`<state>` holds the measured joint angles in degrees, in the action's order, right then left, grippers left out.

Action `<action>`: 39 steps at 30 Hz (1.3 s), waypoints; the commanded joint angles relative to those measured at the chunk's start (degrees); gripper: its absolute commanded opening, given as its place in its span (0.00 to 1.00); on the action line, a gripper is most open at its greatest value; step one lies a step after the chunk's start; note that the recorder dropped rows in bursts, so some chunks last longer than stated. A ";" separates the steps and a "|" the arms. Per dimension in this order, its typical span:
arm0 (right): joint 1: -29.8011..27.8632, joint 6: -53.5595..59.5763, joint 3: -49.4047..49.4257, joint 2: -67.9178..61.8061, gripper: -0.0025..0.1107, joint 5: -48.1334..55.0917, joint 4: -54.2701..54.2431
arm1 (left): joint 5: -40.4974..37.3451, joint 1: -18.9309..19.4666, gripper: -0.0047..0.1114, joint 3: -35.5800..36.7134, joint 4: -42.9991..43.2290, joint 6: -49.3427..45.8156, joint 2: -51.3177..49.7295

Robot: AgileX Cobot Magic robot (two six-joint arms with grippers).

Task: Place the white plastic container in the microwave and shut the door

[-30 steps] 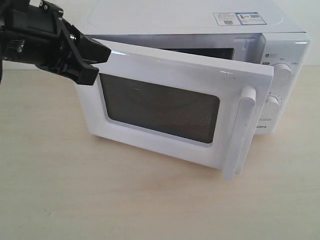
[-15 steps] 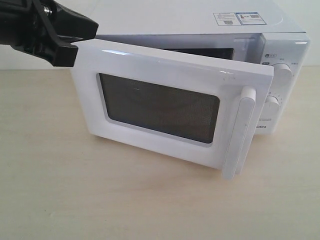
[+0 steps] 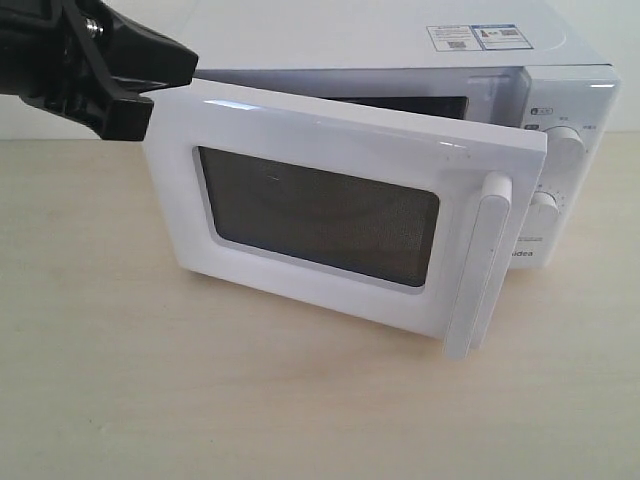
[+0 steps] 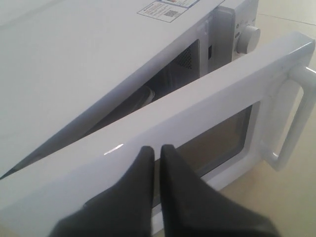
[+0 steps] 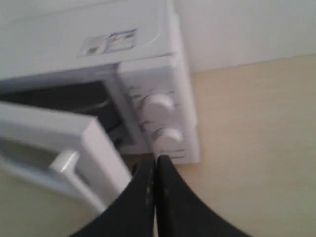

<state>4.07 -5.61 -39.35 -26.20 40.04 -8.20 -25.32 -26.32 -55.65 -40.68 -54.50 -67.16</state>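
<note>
The white microwave [image 3: 330,35] stands at the back of the table with its door [image 3: 330,140] swung partly open, leaving a dark wedge-shaped gap. The door's bar handle [image 3: 485,260] points toward the camera. My left gripper [image 3: 172,72] hovers at the door's upper hinge-side corner, shut and holding nothing. In the left wrist view its fingertips [image 4: 157,148] sit just over the door's top edge [image 4: 197,106]. My right gripper [image 5: 155,159] is shut and empty, in front of the dial panel. It is outside the exterior view. The white plastic container is hidden.
Two round dials [image 3: 565,140] sit on the microwave's right panel, and stickers [image 3: 475,37] lie on its top. The light wooden table [image 3: 300,400] stretches in front of the door. A pale wall [image 5: 247,29] rises behind the microwave.
My left gripper has risen and drawn back to the left, off the front of the door's upper corner. The door stands at the same angle.
</note>
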 commanded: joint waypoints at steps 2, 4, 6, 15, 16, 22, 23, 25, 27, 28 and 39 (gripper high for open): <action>-0.11 25.14 -0.28 -0.20 0.02 5.23 -28.99 | -0.60 -0.36 0.08 -0.06 -0.69 0.60 0.46; -0.11 25.84 -0.28 -0.20 0.02 2.60 -37.53 | -0.74 -0.36 0.08 -0.06 -0.69 0.94 0.46; -0.11 25.84 -0.98 -0.20 0.02 -0.17 -44.70 | -1.28 -0.36 0.08 -0.06 -0.96 0.94 0.46; -0.11 34.73 -19.12 -12.53 0.02 10.70 -39.56 | -1.79 -0.36 0.08 -0.06 -2.40 0.94 0.46; -0.11 32.96 -21.87 -14.62 0.02 12.01 -35.85 | -1.79 -0.36 0.08 -0.06 -2.40 0.94 0.46; -0.11 25.62 -22.83 -19.12 0.02 10.93 -23.30 | -1.43 -0.36 0.08 -0.06 -2.40 0.94 0.46; -0.11 25.72 -20.99 -18.07 0.02 8.73 -22.27 | -1.43 -0.36 0.08 -0.06 -2.40 0.94 0.46; -0.11 26.60 -18.13 -15.94 0.02 5.16 -22.29 | -1.43 -0.36 0.08 -0.06 -2.40 0.94 0.46; -0.11 28.15 -15.76 -14.20 0.02 1.50 -23.95 | -1.43 -0.36 0.08 -0.06 -2.40 0.94 0.46; -0.11 29.33 -14.55 -13.48 0.02 -0.39 -24.85 | -1.43 -0.36 0.08 -0.06 -2.40 0.94 0.46; -0.11 43.00 -10.97 -19.75 0.02 5.46 -48.07 | -1.43 -0.36 0.08 -0.06 -2.40 0.94 0.46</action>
<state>4.07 31.28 -50.67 -43.60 42.52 -48.09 -26.74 -26.32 -55.65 -42.31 -54.07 -67.16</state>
